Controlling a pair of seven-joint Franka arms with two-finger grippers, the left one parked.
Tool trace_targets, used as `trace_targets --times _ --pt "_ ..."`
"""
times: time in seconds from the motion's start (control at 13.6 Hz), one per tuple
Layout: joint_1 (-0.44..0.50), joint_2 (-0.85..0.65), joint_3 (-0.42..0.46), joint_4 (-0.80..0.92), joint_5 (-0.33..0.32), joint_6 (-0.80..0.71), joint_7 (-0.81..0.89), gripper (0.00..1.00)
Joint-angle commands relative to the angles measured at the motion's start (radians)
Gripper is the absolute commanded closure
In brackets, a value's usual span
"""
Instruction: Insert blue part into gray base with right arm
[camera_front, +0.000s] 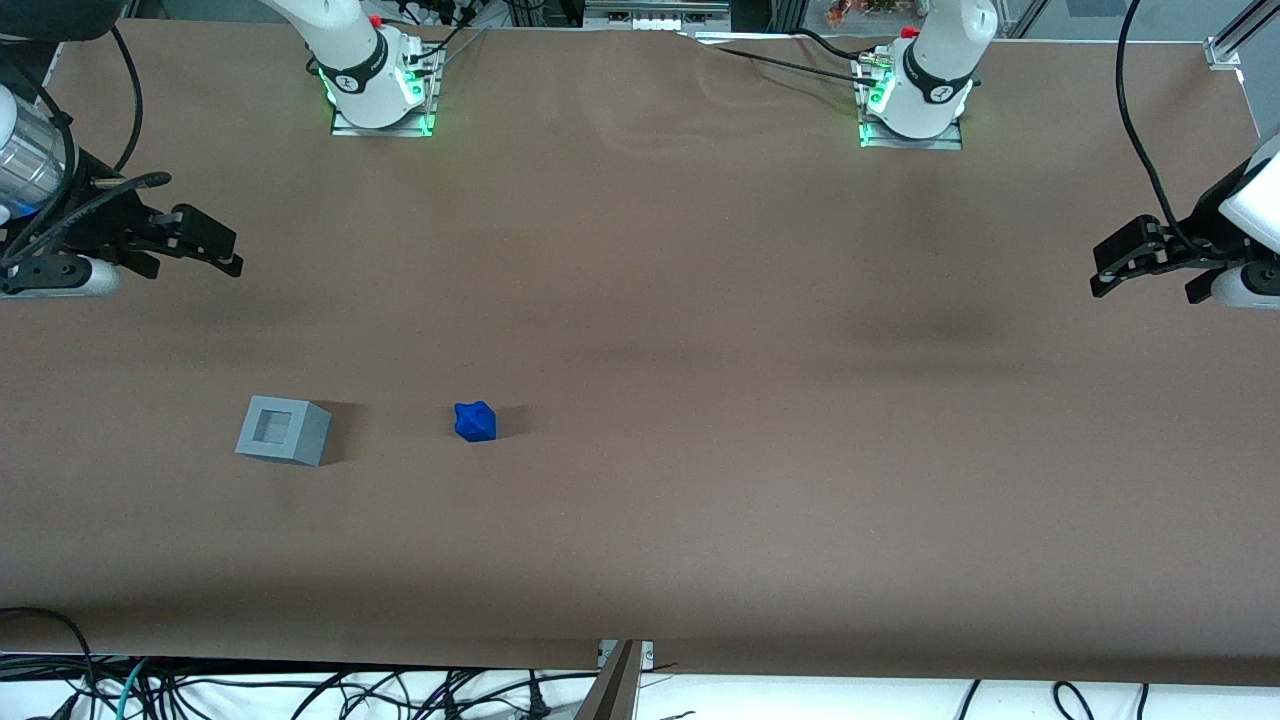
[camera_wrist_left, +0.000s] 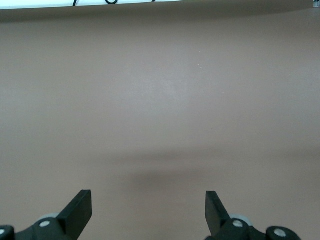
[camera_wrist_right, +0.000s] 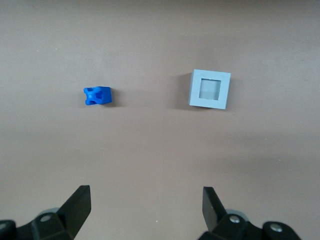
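The blue part (camera_front: 475, 421) lies on the brown table, apart from the gray base (camera_front: 284, 430), which sits upright with its square recess facing up and empty. The base is beside the blue part, toward the working arm's end. My right gripper (camera_front: 232, 255) hovers above the table, farther from the front camera than both objects, open and empty. The right wrist view shows the blue part (camera_wrist_right: 97, 95) and the gray base (camera_wrist_right: 210, 89) ahead of the open gripper (camera_wrist_right: 146, 195), with bare table between the fingers.
The brown table cover (camera_front: 640, 300) spans the whole scene. The two arm bases (camera_front: 375, 80) (camera_front: 915, 90) stand at the table's edge farthest from the front camera. Cables (camera_front: 300, 690) hang below the near edge.
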Motion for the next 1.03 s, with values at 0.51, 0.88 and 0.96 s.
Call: trace_targets --times 0.51,0.88,0.96 --pt "-0.078 -0.154 0.084 -0.142 -0.040 -0.005 0.005 0.01" --pt "-0.081 -0.160 0.099 -0.151 -0.041 0.004 0.013 0.01" --pt "-0.082 -0.161 0.099 -0.153 -0.041 0.007 0.013 0.01"
